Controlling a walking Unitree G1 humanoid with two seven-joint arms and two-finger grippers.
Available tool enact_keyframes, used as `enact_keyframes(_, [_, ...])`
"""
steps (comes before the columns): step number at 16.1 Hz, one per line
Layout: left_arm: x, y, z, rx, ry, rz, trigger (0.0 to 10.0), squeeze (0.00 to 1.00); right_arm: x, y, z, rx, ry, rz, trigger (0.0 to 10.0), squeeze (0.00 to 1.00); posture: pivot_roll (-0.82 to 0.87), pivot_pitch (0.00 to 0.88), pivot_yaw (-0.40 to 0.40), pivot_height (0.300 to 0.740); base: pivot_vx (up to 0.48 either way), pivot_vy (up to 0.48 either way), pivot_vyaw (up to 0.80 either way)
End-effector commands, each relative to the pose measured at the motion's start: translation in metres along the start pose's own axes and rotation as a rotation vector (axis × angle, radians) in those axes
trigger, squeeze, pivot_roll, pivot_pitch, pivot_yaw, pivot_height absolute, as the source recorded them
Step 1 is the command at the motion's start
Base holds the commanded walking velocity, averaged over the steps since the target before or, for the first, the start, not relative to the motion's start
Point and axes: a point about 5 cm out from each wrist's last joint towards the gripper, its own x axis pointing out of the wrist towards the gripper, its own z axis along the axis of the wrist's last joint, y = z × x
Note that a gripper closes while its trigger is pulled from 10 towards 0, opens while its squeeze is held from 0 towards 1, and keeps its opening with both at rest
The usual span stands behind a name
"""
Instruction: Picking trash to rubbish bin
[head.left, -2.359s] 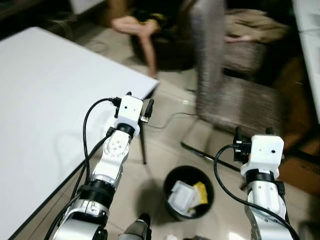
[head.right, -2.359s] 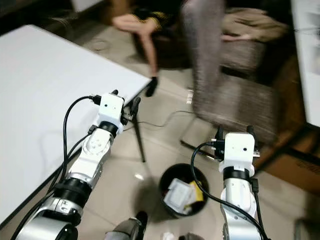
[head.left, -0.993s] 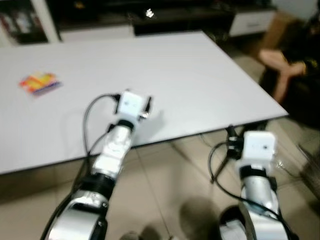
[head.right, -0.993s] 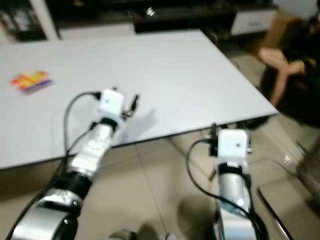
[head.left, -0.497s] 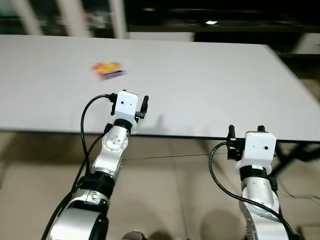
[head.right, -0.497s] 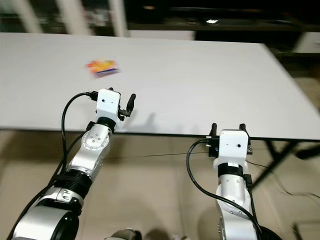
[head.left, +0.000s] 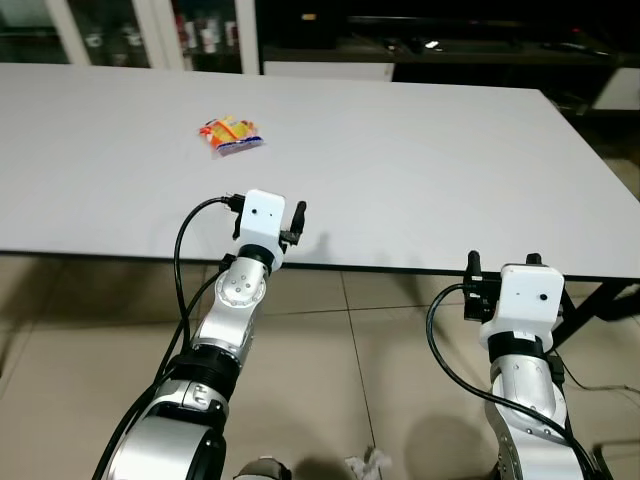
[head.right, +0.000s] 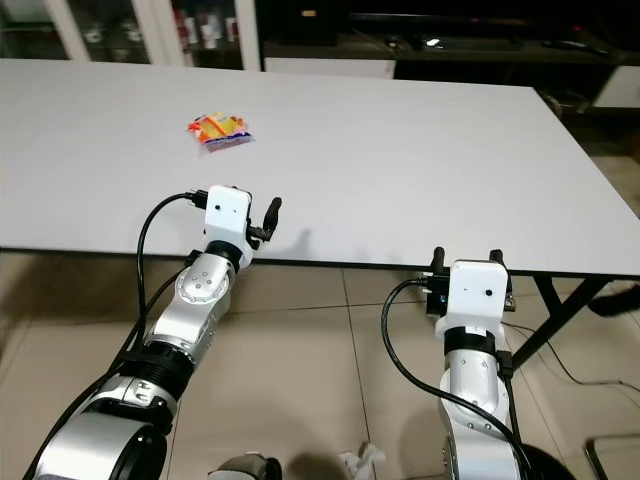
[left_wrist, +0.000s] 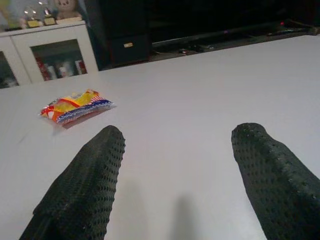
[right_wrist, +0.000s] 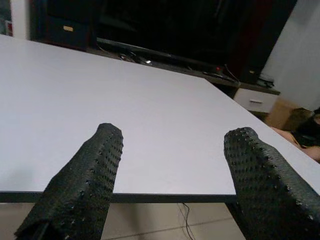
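A colourful snack packet (head.left: 230, 133) lies on the far left part of a large white table (head.left: 420, 150); the left wrist view has the packet (left_wrist: 75, 106) ahead of the fingers. My left gripper (left_wrist: 181, 131) is raised at the table's near edge, open and holding nothing, a good way short of the packet. My right gripper (right_wrist: 176, 132) is also open and bare, held just above and in front of the near edge, further right. In the eye views both arms reach forward, left gripper (head.left: 268, 207) and right gripper (head.left: 502, 260).
A crumpled white scrap (head.left: 368, 464) lies on the tiled floor between my arms. Glass-door cabinets (head.left: 130, 30) and a dark low unit (head.left: 450, 40) stand behind the table. A black table leg (head.left: 590, 300) slants down at the right.
The camera has swung left, away from the bin, the chair and a seated person, and onto the table. The packet has come into view and now sits sharper and nearer the centre. Both arms have risen a little.
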Motion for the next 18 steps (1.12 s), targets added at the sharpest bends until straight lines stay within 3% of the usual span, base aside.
enact_keyframes(1, [0.0027,0.0022,0.002,0.004,0.006,-0.002,10.0,0.0,-0.0007,0.001,-0.0018,0.005,0.008,0.001,10.0,0.0,0.1,0.067,-0.026,0.74,0.0,0.454,0.0])
enact_keyframes(14, [0.0029,0.0015,-0.0009,0.018,0.027,-0.015,10.0,0.0,-0.003,0.0042,-0.0057,0.011,0.02,0.001,10.0,0.0,0.09,0.071,-0.017,0.74,0.0,0.463,0.0])
enact_keyframes(18, [0.0034,0.0016,-0.001,0.022,0.028,-0.013,10.0,0.0,-0.0027,0.0043,-0.0056,0.014,0.017,0.002,10.0,0.0,0.09,0.07,-0.017,0.74,0.0,0.202,0.0])
